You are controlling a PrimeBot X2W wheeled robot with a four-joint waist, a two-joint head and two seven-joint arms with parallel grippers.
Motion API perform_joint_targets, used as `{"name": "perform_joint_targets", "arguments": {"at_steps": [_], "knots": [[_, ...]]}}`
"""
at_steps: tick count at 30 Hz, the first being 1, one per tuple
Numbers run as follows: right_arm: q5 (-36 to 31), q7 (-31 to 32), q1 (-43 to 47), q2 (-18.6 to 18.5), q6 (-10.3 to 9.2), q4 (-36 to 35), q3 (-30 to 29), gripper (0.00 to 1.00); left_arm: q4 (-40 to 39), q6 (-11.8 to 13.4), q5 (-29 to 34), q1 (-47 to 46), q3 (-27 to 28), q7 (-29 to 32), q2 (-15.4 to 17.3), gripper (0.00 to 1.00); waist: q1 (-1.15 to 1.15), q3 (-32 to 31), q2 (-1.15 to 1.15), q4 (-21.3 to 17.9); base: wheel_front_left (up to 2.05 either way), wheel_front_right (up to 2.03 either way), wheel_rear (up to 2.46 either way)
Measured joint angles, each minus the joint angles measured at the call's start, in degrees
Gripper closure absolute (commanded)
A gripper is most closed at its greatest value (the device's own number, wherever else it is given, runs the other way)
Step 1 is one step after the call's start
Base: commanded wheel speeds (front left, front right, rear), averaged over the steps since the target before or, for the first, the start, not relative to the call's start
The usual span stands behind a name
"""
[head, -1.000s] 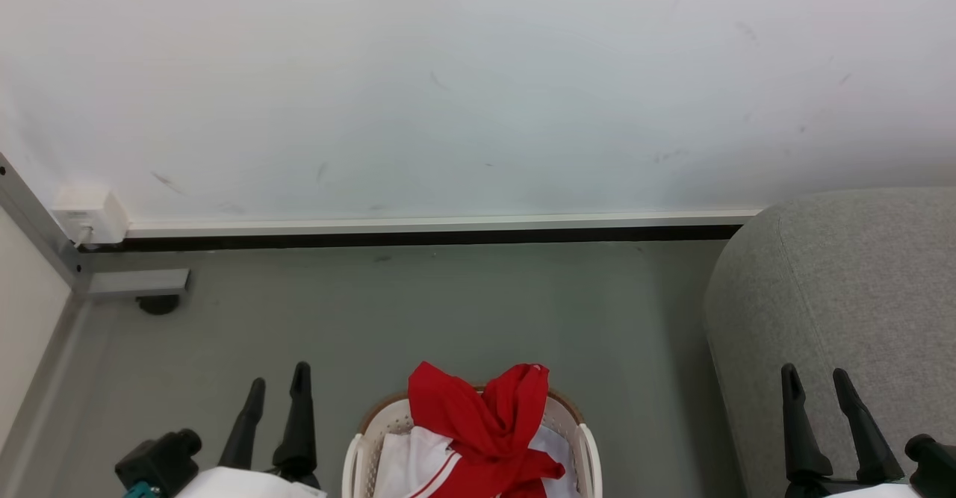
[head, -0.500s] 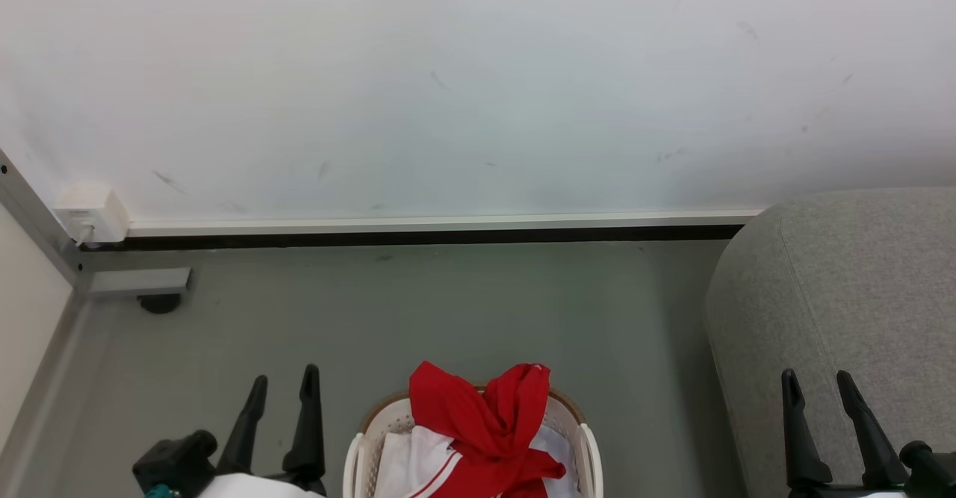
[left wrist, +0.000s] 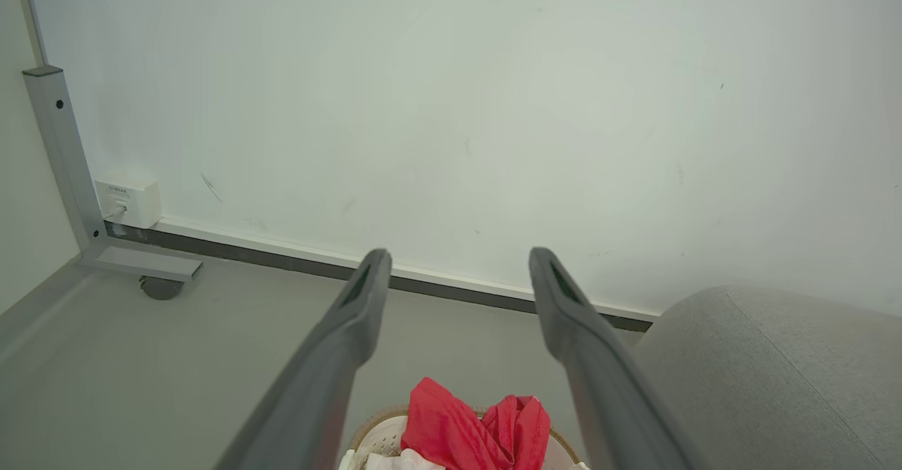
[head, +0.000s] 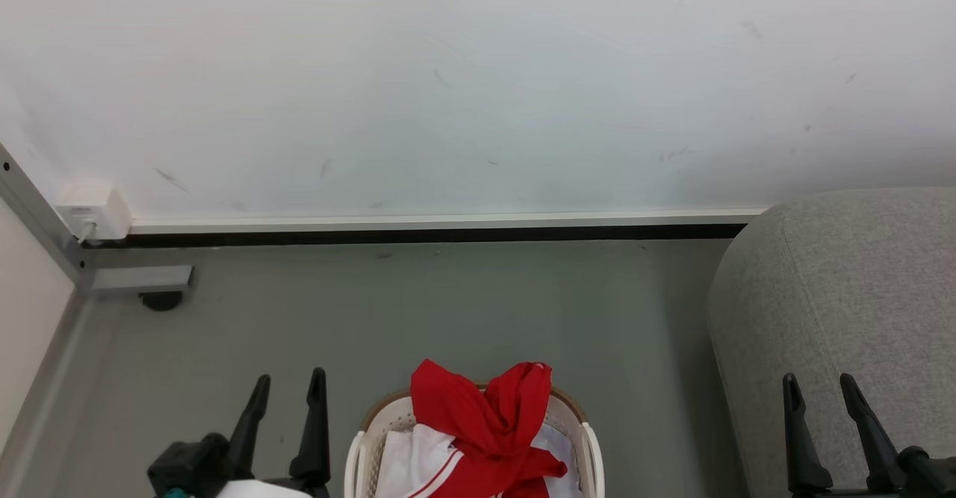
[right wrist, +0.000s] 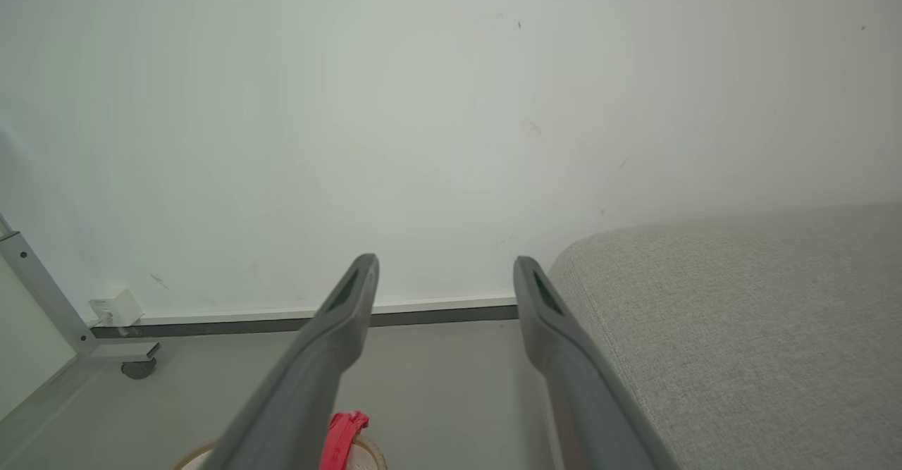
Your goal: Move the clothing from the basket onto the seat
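Observation:
Bright red clothing (head: 485, 427) with white panels and striped trim is heaped in the cream-white basket (head: 586, 442) at the bottom centre of the head view, spilling over its brown rim. The grey sofa seat (head: 851, 304) rises at the right. My left gripper (head: 290, 384) stands open just left of the basket, nothing between its fingers. My right gripper (head: 818, 387) stands open in front of the seat. The left wrist view shows the clothing (left wrist: 479, 431) below my open left gripper (left wrist: 458, 262) and the seat (left wrist: 768, 378). The right wrist view shows my open right gripper (right wrist: 444, 269) beside the seat (right wrist: 740, 315).
A white wall with a dark baseboard (head: 418, 235) closes the back. A metal frame leg with a caster (head: 153, 300) and a white socket box (head: 89, 210) stand at the left. Grey floor (head: 463, 304) lies between basket and wall.
My left gripper has shifted right, closer to the basket, and sunk lower in the view. My right gripper has turned slightly. The clothing and basket have stayed put.

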Motion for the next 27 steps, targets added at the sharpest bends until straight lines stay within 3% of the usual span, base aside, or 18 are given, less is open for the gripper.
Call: {"name": "perform_joint_targets", "arguments": {"at_steps": [19,27], "knots": [[-5.7,-2.0,0.3,0.0,0.00,0.9,0.5,0.00,0.7,-0.3,7.4,0.1,-0.5,-2.3,0.1,0.00,0.00,0.0,0.00,0.1,0.00,0.00,0.00],[-5.3,-2.0,0.4,0.0,0.00,0.9,0.6,0.00,0.9,-0.5,7.5,0.2,-0.4,-2.3,0.1,0.00,0.00,0.1,0.00,-0.2,0.00,0.00,0.00]]}}
